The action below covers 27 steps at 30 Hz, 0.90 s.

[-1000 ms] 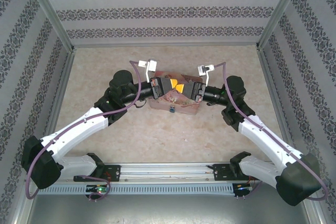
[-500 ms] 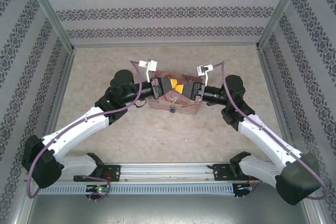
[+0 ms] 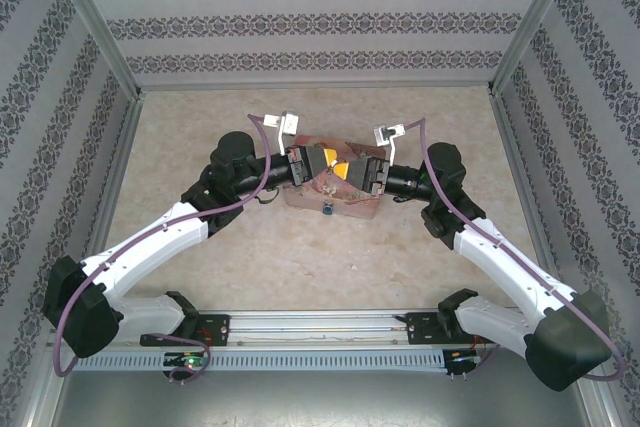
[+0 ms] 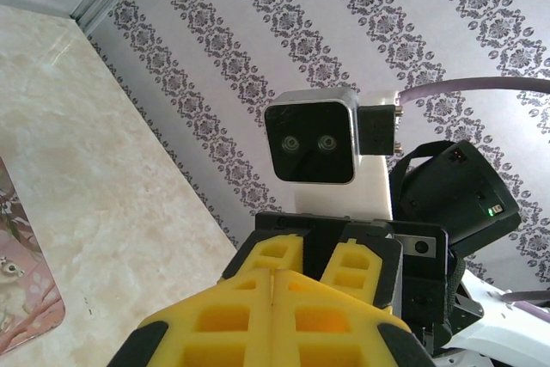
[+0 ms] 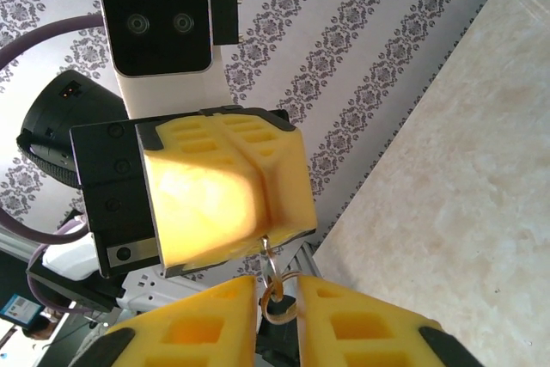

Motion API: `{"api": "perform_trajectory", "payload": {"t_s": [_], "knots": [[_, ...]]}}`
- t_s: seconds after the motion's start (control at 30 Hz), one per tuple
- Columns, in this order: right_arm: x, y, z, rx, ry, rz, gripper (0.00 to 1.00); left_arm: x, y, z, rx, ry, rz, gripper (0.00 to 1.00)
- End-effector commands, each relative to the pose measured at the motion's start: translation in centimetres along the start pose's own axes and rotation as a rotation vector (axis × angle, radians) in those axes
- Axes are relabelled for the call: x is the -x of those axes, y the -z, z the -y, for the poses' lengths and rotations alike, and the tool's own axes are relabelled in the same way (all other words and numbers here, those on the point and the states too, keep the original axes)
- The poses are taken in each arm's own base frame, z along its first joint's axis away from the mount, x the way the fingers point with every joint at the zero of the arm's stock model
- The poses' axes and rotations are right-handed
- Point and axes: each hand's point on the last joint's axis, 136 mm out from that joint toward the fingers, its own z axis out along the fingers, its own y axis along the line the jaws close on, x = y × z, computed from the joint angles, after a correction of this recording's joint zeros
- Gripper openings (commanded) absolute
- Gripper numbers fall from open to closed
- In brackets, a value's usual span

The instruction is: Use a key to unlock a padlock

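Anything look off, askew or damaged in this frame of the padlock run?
Nothing spilled or damaged. One oddity: the left pincer is shut on a key ring held above the pink box. The ring lies between the fingers of the right pincer, while the padlock sits untouched at the box's near edge.

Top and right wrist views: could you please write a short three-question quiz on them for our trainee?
1. True or false: the left pincer holds the padlock.
2. In the right wrist view, what hangs from the left pincer? A ring; B tape; C spoon.
3. In the top view, above what does it meet the right pincer?
Key: 1 false, it lies at the box's near edge; 2 A; 3 the box.
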Motion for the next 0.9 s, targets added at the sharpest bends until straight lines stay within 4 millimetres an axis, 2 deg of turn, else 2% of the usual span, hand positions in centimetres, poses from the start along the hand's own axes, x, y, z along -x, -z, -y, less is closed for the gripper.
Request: {"api": "perform_trajectory", "payload": {"t_s": [0.0,0.47,0.7,0.83,0.87], "knots": [[0.74,0.05,-1.28,0.021,0.058,0.016,0.22,1.46,0.21,1.46,-0.052,-0.027,0.033,0.0],[1.41,-0.16,-1.84,0.03,0.079,0.023,0.19,1.23,0.09,1.36,-0.054,-0.025,0.021,0.0],[1.17,-0.17,-1.53,0.025,0.071,0.019,0.12,1.29,0.17,1.33,-0.052,-0.025,0.028,0.0],[1.14,-0.09,-1.51,0.021,0.073,0.021,0.0,1.37,0.27,1.39,-0.052,-0.029,0.032,0.0],[1.11,-0.05,-1.31,0.014,0.073,0.022,0.0,1.44,0.36,1.38,-0.049,-0.03,0.037,0.0]]}}
